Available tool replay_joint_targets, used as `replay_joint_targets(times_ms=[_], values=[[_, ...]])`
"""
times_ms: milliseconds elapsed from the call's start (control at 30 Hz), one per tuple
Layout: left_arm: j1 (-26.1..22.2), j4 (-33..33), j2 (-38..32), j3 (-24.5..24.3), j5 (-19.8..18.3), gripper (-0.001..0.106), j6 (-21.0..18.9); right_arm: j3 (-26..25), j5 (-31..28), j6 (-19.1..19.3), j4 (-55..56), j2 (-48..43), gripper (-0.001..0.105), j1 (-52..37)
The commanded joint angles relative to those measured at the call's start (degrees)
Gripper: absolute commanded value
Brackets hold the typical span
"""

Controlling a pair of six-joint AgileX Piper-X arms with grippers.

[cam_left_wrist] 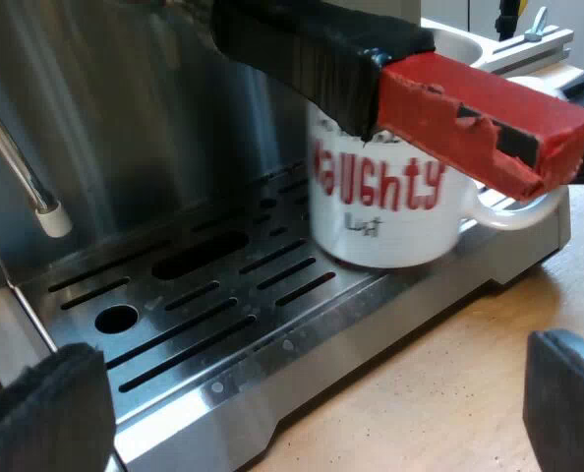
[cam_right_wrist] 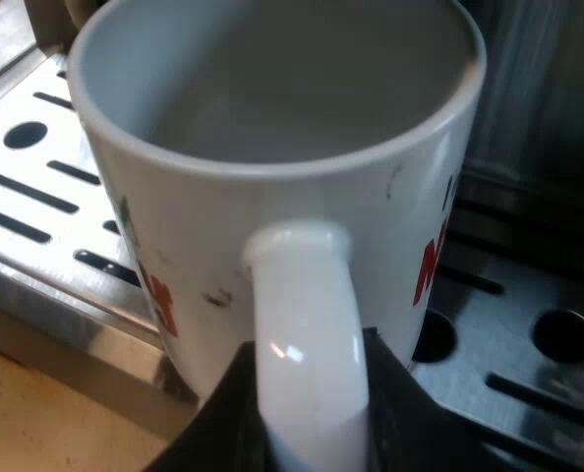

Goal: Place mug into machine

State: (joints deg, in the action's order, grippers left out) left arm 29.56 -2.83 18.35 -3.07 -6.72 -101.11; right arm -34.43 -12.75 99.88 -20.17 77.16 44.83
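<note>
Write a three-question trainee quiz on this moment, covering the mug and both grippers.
1. True or false: the mug is full of coffee.
2. Which part of the mug is clamped by the right gripper? A. the rim B. the handle C. the base
3. In one word: is the left gripper, facing the drip tray, open or shut?

Key: 1. False, the mug is empty inside. 2. B. 3. Open.
</note>
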Motion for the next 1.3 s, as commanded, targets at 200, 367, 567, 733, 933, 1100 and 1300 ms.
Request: replay_joint_targets(times_ms=[200, 367, 567, 733, 933, 1100, 1300], values=[[0.26, 1.11, -0.03, -0.08, 0.51, 0.085, -0.61, -4.56, 1.40, 0.15, -3.26, 4.47, 0.000, 2.03], [0.26, 1.11, -0.03, -0.08, 0.51, 0.085, -0.61, -5.83, 1.40, 0.15, -6.02, 7.95, 0.000, 3.13], [0.26, 1.11, -0.03, -0.08, 0.51, 0.085, -0.61, -5.87, -0.87, 0.10, -8.77, 9.28, 0.002, 3.53], [0.26, 1.11, -0.03, -0.08, 0.51, 0.085, -0.61, -5.87, -1.41, 0.10, -8.78, 9.28, 0.007, 3.53], [0.26, 1.11, -0.03, -0.08, 0.51, 0.085, -0.61, -5.10, -2.13, -2.96, -7.20, 6.85, 0.051, 3.53], [0.26, 1.11, -0.03, -0.08, 0.51, 0.085, -0.61, -2.01, -1.38, -3.68, -7.77, 5.24, 0.051, 3.53], [0.26, 1.11, -0.03, -0.08, 0.51, 0.085, -0.61, 3.59, -1.31, -3.19, -15.27, 3.32, 0.051, 4.54]])
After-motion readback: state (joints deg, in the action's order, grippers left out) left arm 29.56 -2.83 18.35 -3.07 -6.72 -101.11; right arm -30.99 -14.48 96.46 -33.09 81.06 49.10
